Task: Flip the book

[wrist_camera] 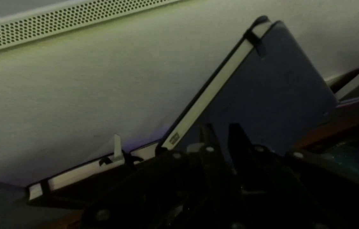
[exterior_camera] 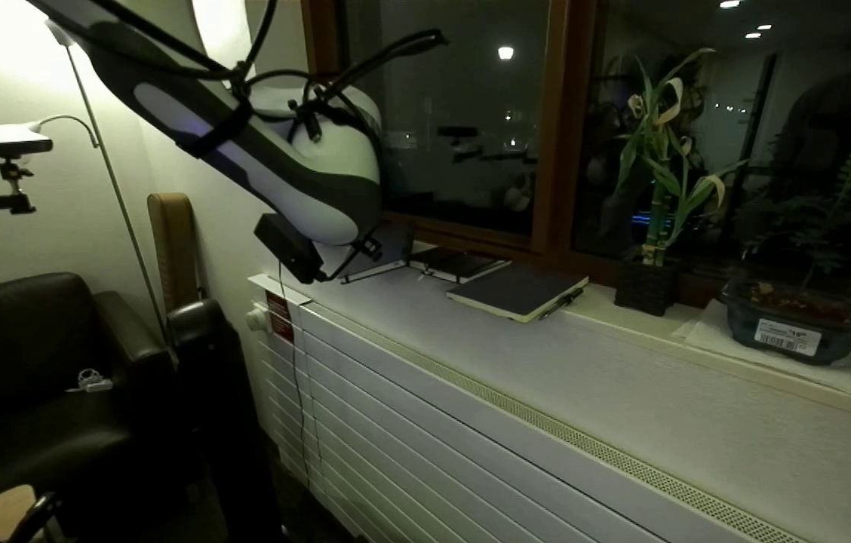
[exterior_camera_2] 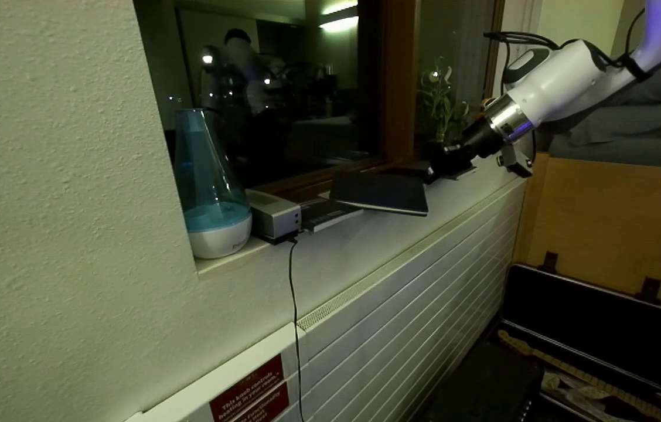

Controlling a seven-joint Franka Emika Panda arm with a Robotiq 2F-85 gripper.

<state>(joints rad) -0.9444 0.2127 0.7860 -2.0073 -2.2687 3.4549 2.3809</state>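
Note:
The book, thin with a dark blue-grey cover and pale page edges, lies on the white sill. It fills the middle right of the wrist view [wrist_camera: 262,86] and shows in both exterior views [exterior_camera: 395,245] [exterior_camera_2: 377,192]. An elastic band crosses one corner. My gripper points at the book; its fingertips [wrist_camera: 221,127] show against the cover, a little apart. In an exterior view the fingertips [exterior_camera_2: 431,174] are at the book's edge; contact cannot be told. A black notebook [wrist_camera: 84,186] with a pale tab lies beside the book.
A wider grey-covered notebook [exterior_camera: 520,290] with a pen [exterior_camera: 563,302] lies further along the sill. Another thin book [exterior_camera_2: 330,214], a grey box [exterior_camera_2: 278,217] and a blue humidifier [exterior_camera_2: 217,228] stand at one end. Potted plants [exterior_camera: 648,286] [exterior_camera: 795,324] stand by the window.

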